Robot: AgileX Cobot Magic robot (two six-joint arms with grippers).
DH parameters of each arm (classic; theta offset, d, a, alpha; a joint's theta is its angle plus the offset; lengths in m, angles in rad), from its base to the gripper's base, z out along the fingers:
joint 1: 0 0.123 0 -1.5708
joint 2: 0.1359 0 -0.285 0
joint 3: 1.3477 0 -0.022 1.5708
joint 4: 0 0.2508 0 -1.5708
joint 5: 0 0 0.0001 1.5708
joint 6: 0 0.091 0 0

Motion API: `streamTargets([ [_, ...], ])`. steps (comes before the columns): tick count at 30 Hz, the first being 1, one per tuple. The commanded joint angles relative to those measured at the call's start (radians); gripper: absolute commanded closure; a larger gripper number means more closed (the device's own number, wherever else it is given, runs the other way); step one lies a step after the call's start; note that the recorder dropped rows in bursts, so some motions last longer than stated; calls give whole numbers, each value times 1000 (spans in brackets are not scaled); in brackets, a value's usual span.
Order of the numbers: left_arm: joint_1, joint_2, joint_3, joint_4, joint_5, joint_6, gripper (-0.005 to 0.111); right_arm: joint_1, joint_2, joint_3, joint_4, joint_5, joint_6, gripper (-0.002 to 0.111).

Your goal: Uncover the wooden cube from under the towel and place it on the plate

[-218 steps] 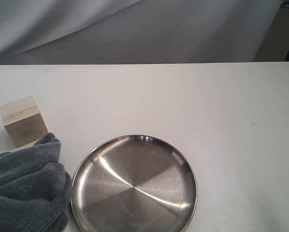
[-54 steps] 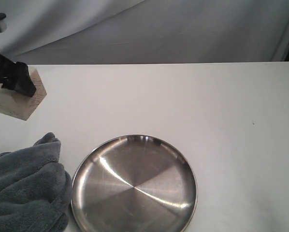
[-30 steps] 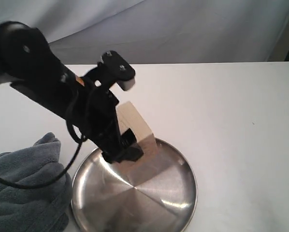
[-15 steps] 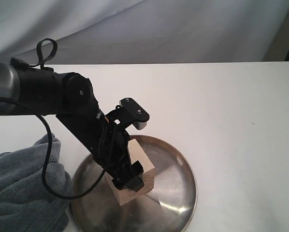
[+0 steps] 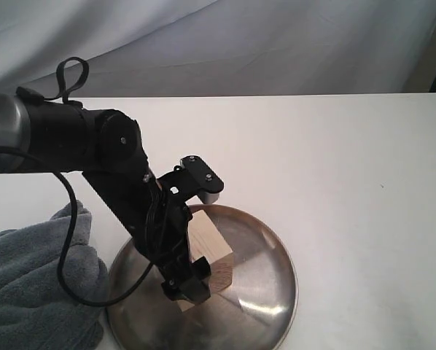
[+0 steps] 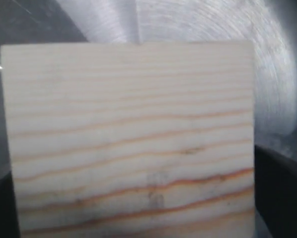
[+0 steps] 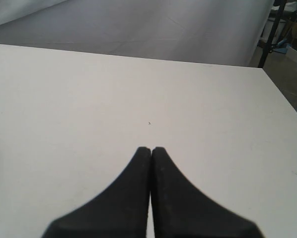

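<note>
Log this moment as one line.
phase: placing | left gripper: open around cube, low over plate, cube released | right gripper: shut, empty | towel: bunched beside plate, off cube

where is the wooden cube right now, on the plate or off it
The wooden cube is on the plate, inside its rim, released by the left gripper.

Left arm (image 5: 94, 146) slants down, left pincer (image 5: 202, 268) open around the wooden cube (image 5: 212, 251); right pincer (image 7: 150, 153) closed.
</note>
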Motion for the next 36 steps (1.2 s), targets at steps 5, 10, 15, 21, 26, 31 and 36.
streamTargets([
  [5, -5, -109, -91, 50, 207, -152, 3, -8, -6, 4, 5, -2, -4, 108],
  [10, -5, -256, -110, 87, 199, -214, 3, -8, -6, 4, 5, -2, -4, 108],
  [15, -5, -447, -110, 102, 149, -335, 3, -8, -6, 4, 5, -2, -4, 108],
  [21, -5, -669, -85, 102, 155, -435, 3, -8, -6, 4, 5, -2, -4, 108],
  [26, -5, -879, -47, 111, 148, -500, 3, -8, -6, 4, 5, -2, -4, 108],
  [31, -5, -1083, 1, 227, 133, -615, 3, -8, -6, 4, 5, -2, -4, 108],
  [36, -5, -1268, 88, 406, 164, -761, 3, -8, -6, 4, 5, -2, -4, 108],
])
